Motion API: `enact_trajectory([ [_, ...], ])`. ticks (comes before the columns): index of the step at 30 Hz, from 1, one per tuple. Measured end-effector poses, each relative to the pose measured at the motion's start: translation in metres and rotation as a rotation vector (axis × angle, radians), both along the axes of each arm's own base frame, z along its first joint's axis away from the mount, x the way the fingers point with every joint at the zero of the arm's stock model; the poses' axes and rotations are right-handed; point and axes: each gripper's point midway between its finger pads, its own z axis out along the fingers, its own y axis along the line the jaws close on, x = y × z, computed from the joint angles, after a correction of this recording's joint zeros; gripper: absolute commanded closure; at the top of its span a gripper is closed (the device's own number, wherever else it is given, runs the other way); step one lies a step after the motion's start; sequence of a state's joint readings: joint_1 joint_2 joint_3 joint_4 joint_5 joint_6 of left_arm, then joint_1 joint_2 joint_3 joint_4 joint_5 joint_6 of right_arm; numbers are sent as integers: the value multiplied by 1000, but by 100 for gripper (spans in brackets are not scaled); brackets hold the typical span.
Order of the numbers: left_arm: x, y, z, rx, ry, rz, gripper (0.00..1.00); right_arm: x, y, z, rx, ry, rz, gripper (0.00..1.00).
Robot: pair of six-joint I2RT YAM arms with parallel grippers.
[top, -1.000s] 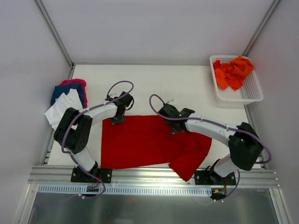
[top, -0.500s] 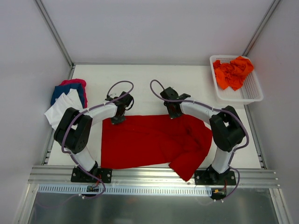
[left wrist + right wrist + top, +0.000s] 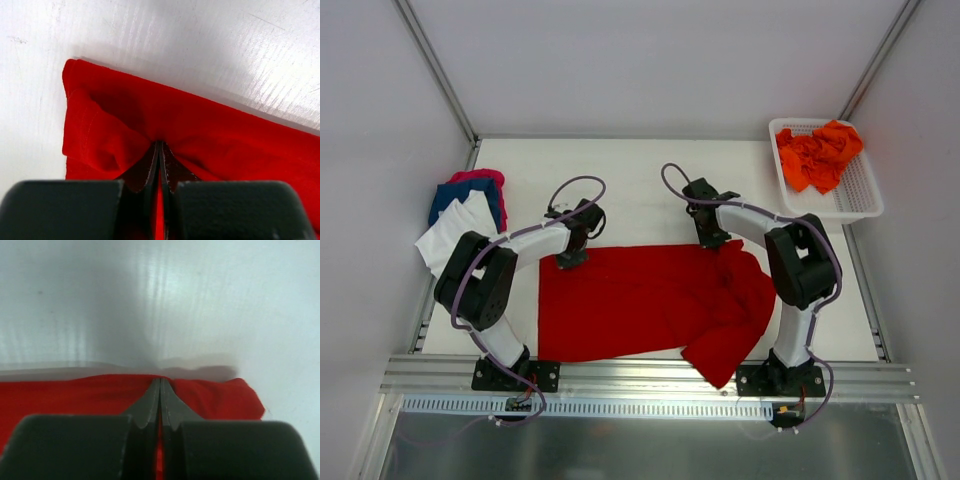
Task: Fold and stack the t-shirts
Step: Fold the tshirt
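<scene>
Orange t-shirts (image 3: pixel 815 158) in white mesh basket (image 3: pixel 860 195); red t-shirt (image 3: pixel 630 300) on the table (image 3: pixel 650 170)

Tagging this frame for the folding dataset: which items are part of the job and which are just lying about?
Job: deep red cloth t-shirt, spread out; crumpled bright orange cloth t-shirts; pile of white, blue and pink cloth t-shirts; left claw and right claw, both shut on the red shirt's far edge.
Lying about: white plastic mesh basket holding the orange ones; white table.
</scene>
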State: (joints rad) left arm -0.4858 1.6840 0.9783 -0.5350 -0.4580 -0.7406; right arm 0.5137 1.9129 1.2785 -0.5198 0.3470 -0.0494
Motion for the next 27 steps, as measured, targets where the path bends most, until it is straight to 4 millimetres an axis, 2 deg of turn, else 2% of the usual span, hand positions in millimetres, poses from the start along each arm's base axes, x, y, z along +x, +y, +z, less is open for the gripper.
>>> enact_trajectory([
  [6,-2,1,0,1,1,0,100,-1,-33,2,-69,25,-59,100],
  [10,-2,1,0,1,1,0,100,-4,-62,7,-137,45,-105,99],
  [13,-2,1,0,3,0,0,100,-7,-86,14,-191,59,-143,99],
  [18,-1,5,-1,21,-2,4,100,-12,-114,31,-245,65,-189,100],
  [23,-1,5,-1,25,-2,6,100,-15,-133,47,-284,62,-216,100],
  [27,-1,5,-1,25,-2,6,100,-17,-130,56,-220,46,-218,99],
])
